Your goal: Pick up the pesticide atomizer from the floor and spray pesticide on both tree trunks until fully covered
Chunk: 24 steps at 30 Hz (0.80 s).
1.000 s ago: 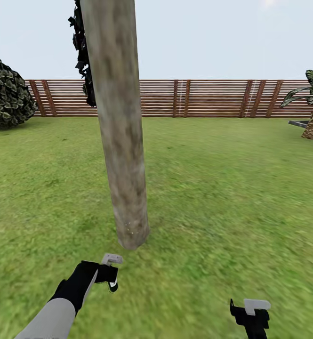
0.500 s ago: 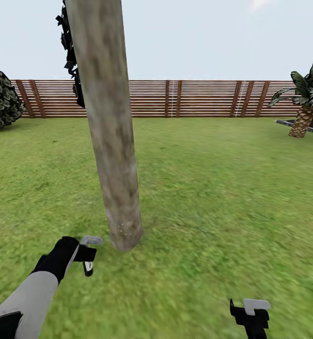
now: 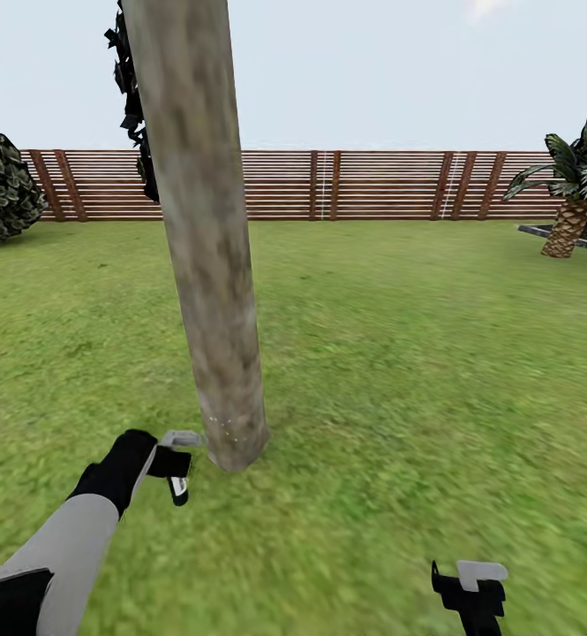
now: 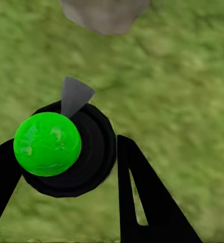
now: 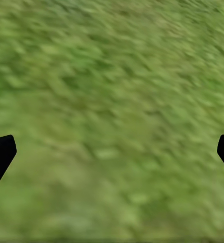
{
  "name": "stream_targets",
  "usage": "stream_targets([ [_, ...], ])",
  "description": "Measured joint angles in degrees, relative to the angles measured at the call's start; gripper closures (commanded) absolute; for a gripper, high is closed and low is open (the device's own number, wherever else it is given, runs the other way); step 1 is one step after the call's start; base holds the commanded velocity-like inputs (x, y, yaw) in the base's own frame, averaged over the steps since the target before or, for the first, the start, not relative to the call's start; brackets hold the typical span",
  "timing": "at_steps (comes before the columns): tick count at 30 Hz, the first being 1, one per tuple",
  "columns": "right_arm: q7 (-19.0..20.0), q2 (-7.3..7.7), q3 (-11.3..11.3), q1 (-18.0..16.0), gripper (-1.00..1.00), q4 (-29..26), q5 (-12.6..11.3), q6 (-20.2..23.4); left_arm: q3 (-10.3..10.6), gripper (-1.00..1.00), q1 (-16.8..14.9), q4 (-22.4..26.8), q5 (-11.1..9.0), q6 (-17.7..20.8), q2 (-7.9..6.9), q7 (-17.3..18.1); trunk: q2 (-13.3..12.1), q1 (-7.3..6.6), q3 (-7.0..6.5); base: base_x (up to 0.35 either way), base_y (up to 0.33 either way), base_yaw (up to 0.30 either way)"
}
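A thick grey-brown tree trunk [image 3: 209, 265] rises from the garden lawn [image 3: 399, 353] just ahead of me, its base [image 4: 104, 12] close to my left hand. My left gripper [image 3: 175, 463] is shut on the pesticide atomizer [image 4: 47, 144], a black body with a bright green round cap and a grey nozzle. The nozzle points toward the foot of the trunk, a short gap away. In the left wrist view the black fingers [image 4: 137, 192] sit on either side of the atomizer. My right gripper [image 3: 470, 590] hangs low at the right, open over bare grass [image 5: 112, 101].
A brown slatted fence [image 3: 372, 185] closes the far side of the lawn. A round dark bush [image 3: 2, 181] stands at the left, a short palm [image 3: 571, 212] at the right beside a dark slab [image 3: 549, 235]. Black foliage [image 3: 134, 97] shows behind the trunk.
The view first swung right, shifting the trunk left in the picture. Since then my left gripper has carried the atomizer a little right, closer to the trunk's base. The right gripper has stayed put.
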<state>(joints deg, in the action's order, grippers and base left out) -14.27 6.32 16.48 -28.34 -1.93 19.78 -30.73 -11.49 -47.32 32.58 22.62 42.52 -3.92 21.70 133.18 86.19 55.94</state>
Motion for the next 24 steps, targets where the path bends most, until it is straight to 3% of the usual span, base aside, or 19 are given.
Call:
stream_targets([
  [3,0.01,0.0,0.0,0.0,-1.0,0.0,0.0,0.0,0.02,1.0,-0.01,0.2,-0.28,2.19,-1.06,0.01,0.0,0.02,0.0,-0.217,0.0,0.0],
  [6,0.0,0.0,0.0,0.0,-1.0,0.0,0.0,0.01,0.1,1.0,-0.45,0.29,-0.76,3.52,-0.44,0.02,0.0,0.01,0.0,-0.079,0.0,0.0],
  [8,0.0,0.0,0.01,0.0,-1.0,0.0,0.0,0.01,0.15,1.0,-1.44,0.28,-1.13,3.74,0.57,0.03,0.0,0.0,0.0,-0.017,0.0,0.0],
  [10,0.0,0.0,0.01,0.0,-1.0,0.0,0.0,0.01,0.67,1.0,-3.16,0.27,-1.12,3.93,2.65,0.02,0.0,0.0,0.0,-0.005,0.0,0.0],
  [13,0.0,-0.01,0.0,0.0,-1.0,0.0,0.0,0.01,1.45,1.0,-5.65,0.17,-0.69,5.14,3.76,0.01,0.0,0.0,0.0,-0.001,0.0,0.0],
  [17,-0.01,0.0,0.0,0.0,-1.0,0.0,0.0,0.01,1.75,1.0,-7.86,0.22,-0.26,7.15,3.03,0.0,0.0,0.0,0.0,0.0,0.0,0.0],
  [19,-0.01,0.0,0.0,0.0,-1.0,0.0,0.0,0.01,1.77,1.0,-9.27,0.17,0.09,7.38,0.76,0.04,0.0,0.0,0.0,0.0,0.0,0.0],
  [21,-0.01,0.0,0.0,0.0,-1.0,0.0,0.0,0.01,1.75,1.0,-9.52,0.15,-0.52,7.54,0.01,0.08,0.0,0.0,0.0,0.0,0.0,0.023],
  [23,-0.01,0.0,0.03,0.0,-1.0,0.0,-0.01,0.01,1.73,1.0,-9.72,0.15,-1.0,7.67,0.67,0.09,0.0,0.0,0.0,0.0,0.0,0.161],
  [24,-0.01,0.0,0.03,0.0,-1.0,0.0,-0.01,0.01,1.75,1.0,-9.84,0.14,-1.26,7.73,2.23,0.1,0.0,0.0,0.0,0.0,0.0,0.233],
])
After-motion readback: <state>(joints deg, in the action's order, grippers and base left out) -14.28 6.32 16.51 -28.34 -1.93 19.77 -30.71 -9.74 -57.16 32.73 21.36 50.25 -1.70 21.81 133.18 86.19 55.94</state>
